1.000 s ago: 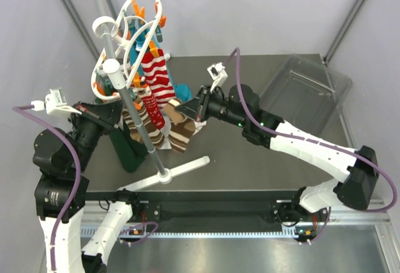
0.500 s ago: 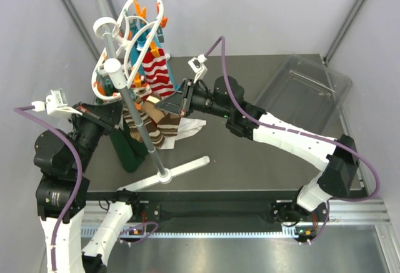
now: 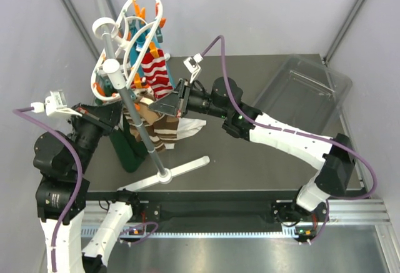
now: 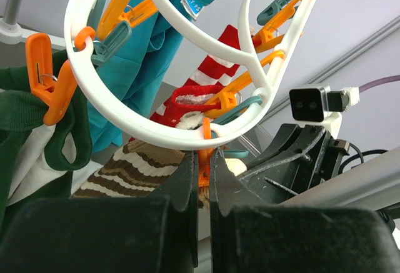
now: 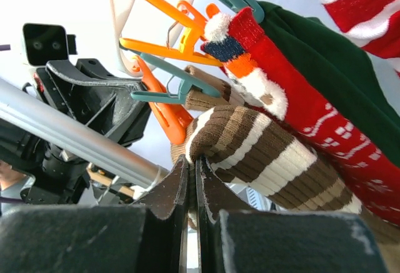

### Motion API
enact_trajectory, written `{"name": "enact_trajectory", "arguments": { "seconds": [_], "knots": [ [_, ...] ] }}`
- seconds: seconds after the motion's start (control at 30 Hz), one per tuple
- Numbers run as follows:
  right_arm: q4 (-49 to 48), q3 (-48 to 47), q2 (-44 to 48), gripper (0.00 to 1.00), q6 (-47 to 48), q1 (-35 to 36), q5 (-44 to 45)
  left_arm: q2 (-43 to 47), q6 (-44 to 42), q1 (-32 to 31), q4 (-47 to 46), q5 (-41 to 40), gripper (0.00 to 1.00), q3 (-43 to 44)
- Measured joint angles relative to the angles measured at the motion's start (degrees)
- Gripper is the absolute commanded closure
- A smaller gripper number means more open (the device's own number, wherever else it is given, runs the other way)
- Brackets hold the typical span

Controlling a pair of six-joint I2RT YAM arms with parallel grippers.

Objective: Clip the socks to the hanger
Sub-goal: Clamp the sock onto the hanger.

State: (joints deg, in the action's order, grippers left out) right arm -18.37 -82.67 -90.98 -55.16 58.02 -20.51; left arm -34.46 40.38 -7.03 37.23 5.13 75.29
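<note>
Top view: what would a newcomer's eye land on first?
The white hanger on its pole at the table's back left, with a red-striped sock hanging from it. Both claws crowd in beneath it. The right claw is shut on a brown sock, and the left claw pinches an orange clip.

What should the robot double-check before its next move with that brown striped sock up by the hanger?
1. Sock grip: the right gripper is shut on the brown-and-cream sock: ok.
2. Clip grip: the left gripper pinches the orange clip: ok.
3. Sock edge inside the clip's mouth: cannot tell; it lies right beside the clip.
4. Stand: the grey pole stands on its base: ok.
5. Earlier work: the red-and-white striped sock hangs from the hanger: ok.
</note>
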Motion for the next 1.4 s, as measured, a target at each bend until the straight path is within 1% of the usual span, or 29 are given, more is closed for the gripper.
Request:
{"name": "enact_trajectory", "arguments": {
  "seconds": [0.3,0.57,0.67,0.9,0.97,1.0,1.1,1.13,1.17,1.2,1.23,1.33,1.4],
  "knots": [
    [-1.8,-2.8,-3.7,1.0,-1.7,0.0,-1.7,0.2,0.0,0.0,0.0,0.0,1.0,0.0],
    [-2.3,-3.0,-5.7,1.0,-2.6,0.0,-2.8,0.2,0.0,0.0,0.0,0.1,1.0,0.0],
    [-2.5,-3.0,-5.7,1.0,-2.8,0.0,-3.0,0.5,0.0,0.0,0.0,0.0,0.94,-0.1],
    [-3.4,-4.3,-5.9,1.0,-3.0,0.1,-3.5,1.6,0.0,0.0,-0.1,0.0,0.92,-0.1],
    [-3.5,-4.6,-5.9,1.0,-3.0,0.2,-3.6,1.6,0.0,0.0,-0.1,0.0,0.88,-0.1],
    [-3.5,-4.8,-5.9,1.0,-3.0,0.3,-3.7,1.6,0.0,0.0,-0.1,0.0,0.83,-0.1],
    [-3.7,-4.8,-5.9,1.0,-3.0,0.6,-3.8,1.6,-0.1,0.0,0.0,0.0,0.75,-0.1],
    [-3.7,-4.8,-6.0,0.99,-3.0,0.7,-3.8,1.6,-0.2,0.0,0.0,0.0,0.68,-0.1],
    [-3.8,-4.8,-6.0,0.99,-3.0,0.7,-3.9,1.6,-0.3,0.0,0.1,-0.1,0.65,-0.1],
    [-3.8,-4.8,-6.0,0.98,-3.0,0.8,-4.1,1.6,-0.3,0.0,0.2,-0.2,0.58,-0.1],
    [-4.0,-4.8,-6.0,0.97,-3.0,0.8,-4.2,1.7,-0.4,0.0,0.3,-0.3,0.55,-0.1],
    [-4.4,-4.9,-6.1,0.95,-3.0,0.8,-4.5,2.0,-0.1,0.0,0.5,-0.3,0.49,-0.1],
    [-4.4,-5.5,-6.6,0.93,-3.0,0.9,-4.7,2.2,-0.2,0.0,0.5,-0.5,0.48,-0.1]
  ]
}}
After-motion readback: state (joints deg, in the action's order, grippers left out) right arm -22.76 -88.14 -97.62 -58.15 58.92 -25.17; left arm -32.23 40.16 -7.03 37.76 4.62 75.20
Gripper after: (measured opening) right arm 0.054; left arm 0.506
